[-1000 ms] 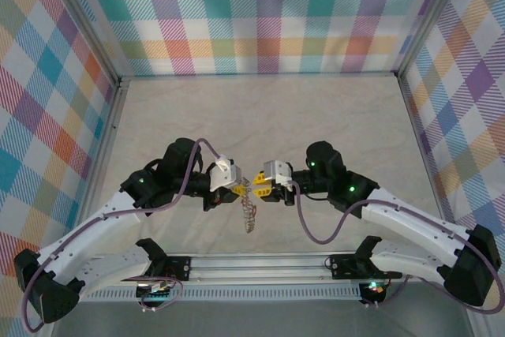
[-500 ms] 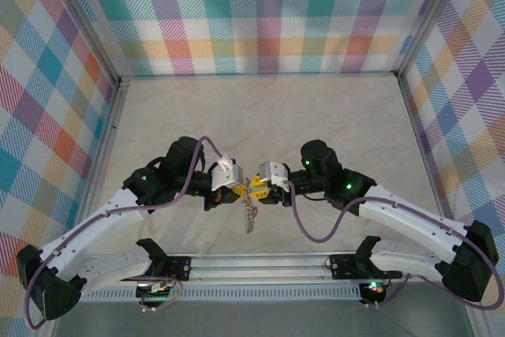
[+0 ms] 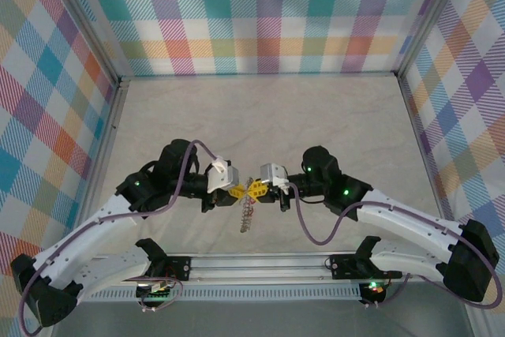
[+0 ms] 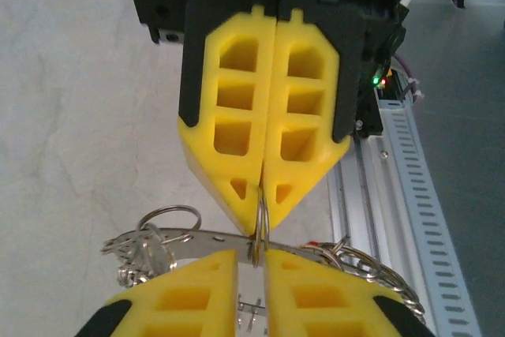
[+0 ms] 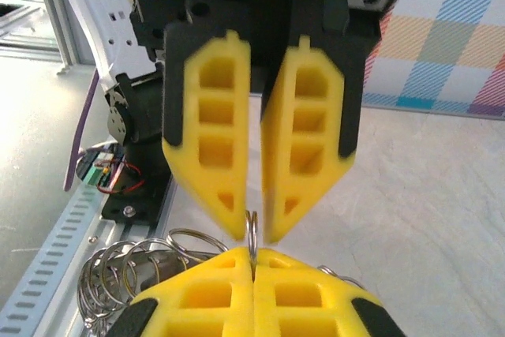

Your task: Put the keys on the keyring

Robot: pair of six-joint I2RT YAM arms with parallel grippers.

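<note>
Both grippers meet tip to tip above the table's near middle. My right gripper (image 5: 252, 253) is shut on a thin split ring (image 5: 252, 230) that stands edge-on. The same ring (image 4: 261, 222) is pinched by the right gripper (image 4: 259, 220) in the left wrist view. My left gripper (image 4: 251, 256) is open by a narrow gap, with the ring inside it. The keyring's grey chain-like coil (image 4: 379, 274) hangs below, joined to a flat holed metal strip (image 4: 201, 241). A speck of red (image 4: 312, 242), perhaps one of the keys, shows beside the coil. From above, the coil (image 3: 248, 217) dangles under the grippers.
Several loose split rings (image 5: 110, 278) bunch at the strip's end. The slotted aluminium rail (image 4: 410, 195) and arm bases lie close on the near side. Plaid walls (image 3: 252, 13) enclose the beige table (image 3: 260, 116), with free room toward the back.
The right gripper has closed onto the split ring and the left gripper's jaws have parted slightly. Both grippers have stayed nearly in place.
</note>
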